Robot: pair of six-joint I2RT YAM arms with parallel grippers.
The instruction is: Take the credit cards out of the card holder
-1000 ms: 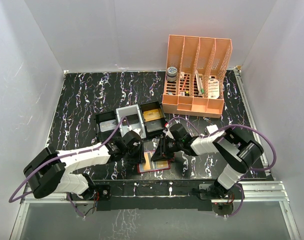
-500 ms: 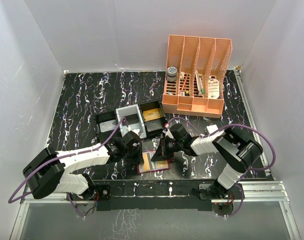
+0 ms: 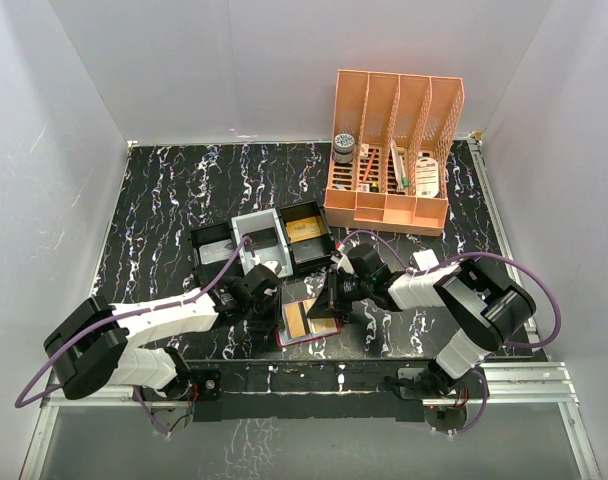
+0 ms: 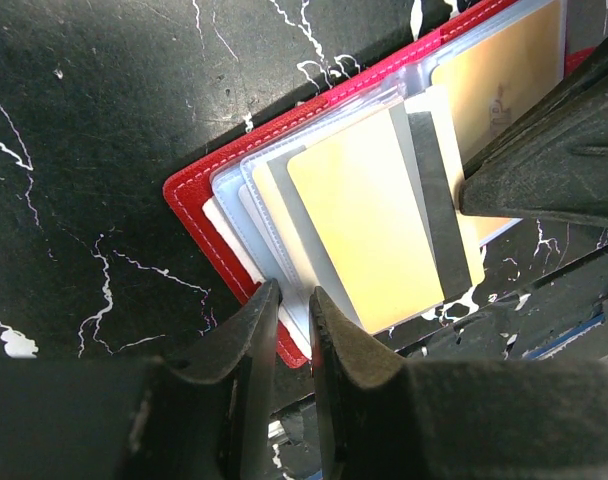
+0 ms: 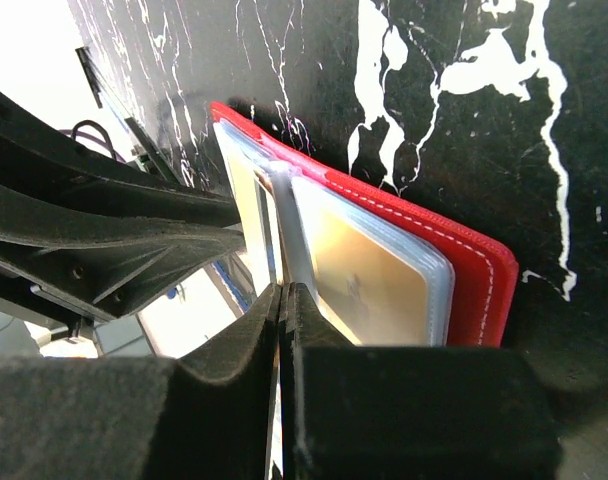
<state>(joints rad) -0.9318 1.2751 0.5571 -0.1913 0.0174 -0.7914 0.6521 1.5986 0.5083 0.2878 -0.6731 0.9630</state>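
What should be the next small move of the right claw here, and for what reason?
Probably pull the right claw slowly away from the card holder, sliding the card out. It is shut on the card's thin edge, and the left claw seems to pinch the holder's red corner, so the holder should keep its place.

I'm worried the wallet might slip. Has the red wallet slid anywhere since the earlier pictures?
No. The red wallet lies in the same spot, just in front of the black tray, which has not moved either.
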